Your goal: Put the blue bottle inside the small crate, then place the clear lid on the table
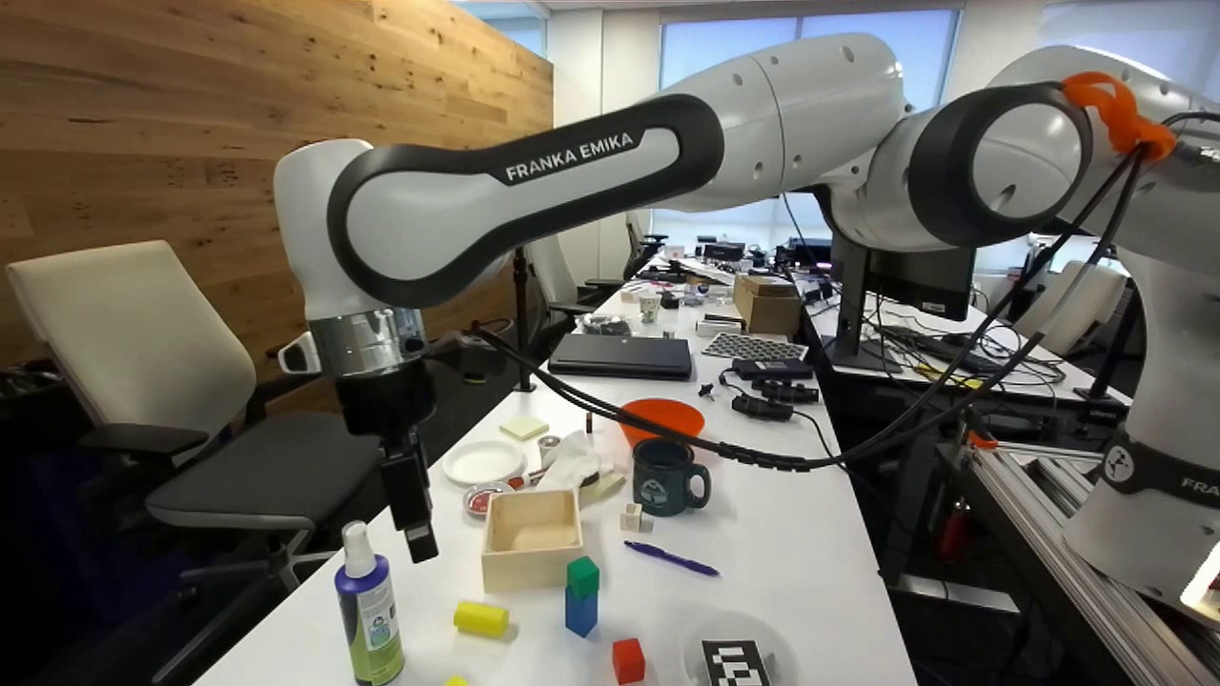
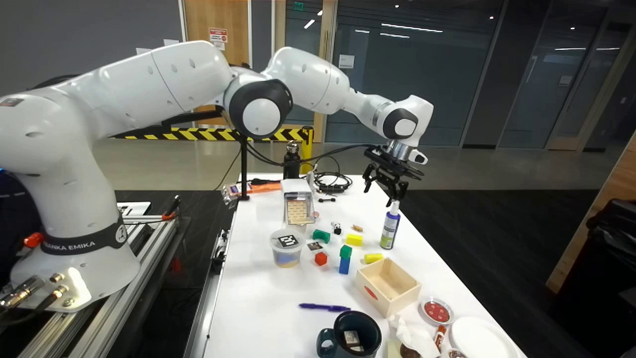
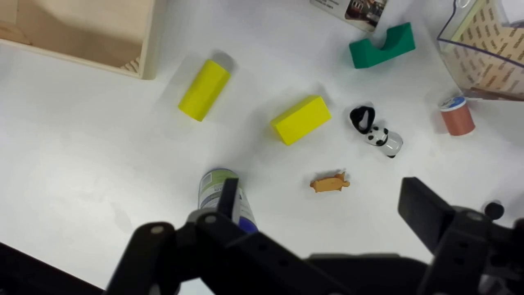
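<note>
Evidently the gripper (image 3: 321,198) holds nothing, jaws wide apart, prob. b/c it's meant to straddle the bottle (image 1: 370,610), which stands upright on the table (image 1: 810,534) nr its edge, outside the crate (image 1: 524,570), whose open top faces up, prob. to take it.

There is one blue bottle (image 2: 390,228), one crate (image 1: 532,570), one mug (image 1: 660,488) and two yellow blocks (image 3: 301,119).

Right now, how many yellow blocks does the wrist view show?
2: a cylinder near the small crate, a rectangular block farther from it; the gripper may hide others.
</note>
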Controlling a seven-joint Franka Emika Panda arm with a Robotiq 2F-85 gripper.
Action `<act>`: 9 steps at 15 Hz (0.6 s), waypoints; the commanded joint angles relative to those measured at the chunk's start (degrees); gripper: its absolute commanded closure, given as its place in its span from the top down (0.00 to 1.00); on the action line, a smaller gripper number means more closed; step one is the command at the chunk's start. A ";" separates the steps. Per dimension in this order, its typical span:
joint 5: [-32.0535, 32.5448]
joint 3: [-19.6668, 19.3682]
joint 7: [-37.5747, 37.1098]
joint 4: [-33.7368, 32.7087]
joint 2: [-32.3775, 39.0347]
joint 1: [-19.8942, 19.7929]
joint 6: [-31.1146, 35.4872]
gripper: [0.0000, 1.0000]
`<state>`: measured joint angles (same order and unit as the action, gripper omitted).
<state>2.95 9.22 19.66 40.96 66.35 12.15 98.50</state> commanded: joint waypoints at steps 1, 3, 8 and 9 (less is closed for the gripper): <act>0.18 -1.17 1.55 -8.73 4.34 0.64 -3.76 1.00; 0.19 -1.93 0.42 -10.91 5.62 0.77 -3.68 1.00; -0.02 -2.67 -3.11 -11.72 8.19 0.61 -2.28 1.00; -0.24 -2.56 -3.44 -11.65 8.16 0.54 -2.97 1.00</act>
<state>2.97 7.00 18.75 33.34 71.97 12.19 96.98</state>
